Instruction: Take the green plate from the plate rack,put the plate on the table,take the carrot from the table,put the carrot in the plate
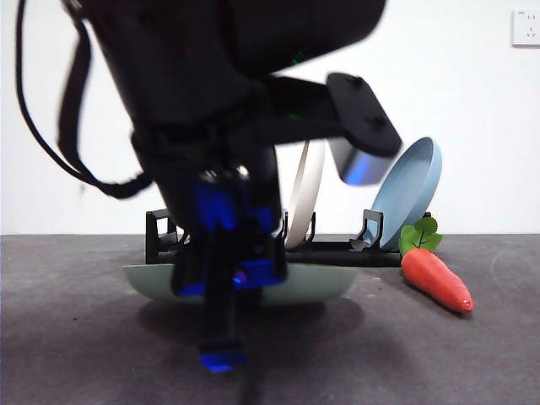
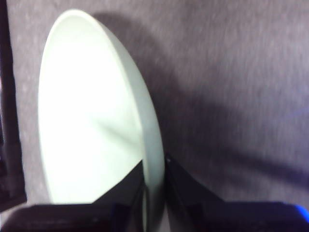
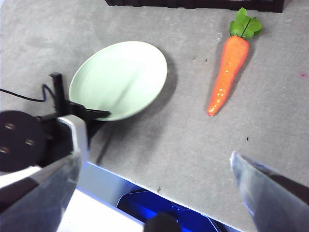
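My left gripper [image 2: 154,170] is shut on the rim of the green plate [image 2: 91,111]. It holds the plate nearly flat and low over the table [image 1: 439,363], just in front of the plate rack [image 1: 337,251]. I cannot tell whether the plate touches the table. The plate shows in the front view [image 1: 316,285] and in the right wrist view [image 3: 120,77]. The carrot [image 1: 434,278] lies on the table to the right of the plate, leaves toward the rack; it also shows in the right wrist view [image 3: 229,72]. My right gripper [image 3: 155,155] is open and empty, high above both.
A cream-white plate [image 1: 305,194] and a light blue plate [image 1: 409,194] stand upright in the rack. The left arm fills the middle of the front view, big and dark. A white wall stands behind the rack.
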Robot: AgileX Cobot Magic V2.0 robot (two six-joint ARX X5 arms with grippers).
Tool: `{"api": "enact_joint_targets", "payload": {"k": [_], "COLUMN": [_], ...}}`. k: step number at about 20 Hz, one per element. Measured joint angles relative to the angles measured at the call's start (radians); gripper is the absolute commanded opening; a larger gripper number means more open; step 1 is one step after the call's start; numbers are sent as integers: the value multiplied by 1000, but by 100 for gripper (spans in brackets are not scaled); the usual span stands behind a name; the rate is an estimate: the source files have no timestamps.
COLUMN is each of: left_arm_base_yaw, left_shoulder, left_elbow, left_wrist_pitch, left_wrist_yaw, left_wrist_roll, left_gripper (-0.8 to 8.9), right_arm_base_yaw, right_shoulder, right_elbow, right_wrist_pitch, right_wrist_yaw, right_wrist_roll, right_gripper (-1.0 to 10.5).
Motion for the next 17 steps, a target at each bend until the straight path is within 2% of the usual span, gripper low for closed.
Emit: {"api": "enact_joint_targets", "payload": {"k": [2, 3, 6, 7, 12, 17], "left_arm_base_yaw": [-3, -3, 3, -3, 4, 1], "left_shoulder": [24, 24, 29, 28, 1, -111], "left_elbow": [3, 3, 9, 10, 17, 108], "left_wrist_pitch": [3, -2, -37, -40, -55, -186], "left_wrist_yaw": [4, 19, 124, 113, 102, 143], "left_wrist_roll": [0, -2, -43, -57, -98, -166], "left_gripper": [8, 45, 343, 390, 392, 391], "right_arm_base_yaw": [0, 0, 0, 0, 0, 0], "right_shoulder": [0, 0, 0, 1, 23, 94], "right_elbow": [0, 0, 0, 0, 0, 0], "right_wrist_pitch": [0, 0, 0, 0, 0, 27], "right_wrist_yaw": [0, 0, 0, 0, 0, 0], "right_wrist_roll": [0, 0, 0, 0, 0, 0], "right_gripper": [746, 746, 746, 746, 746, 746]}}
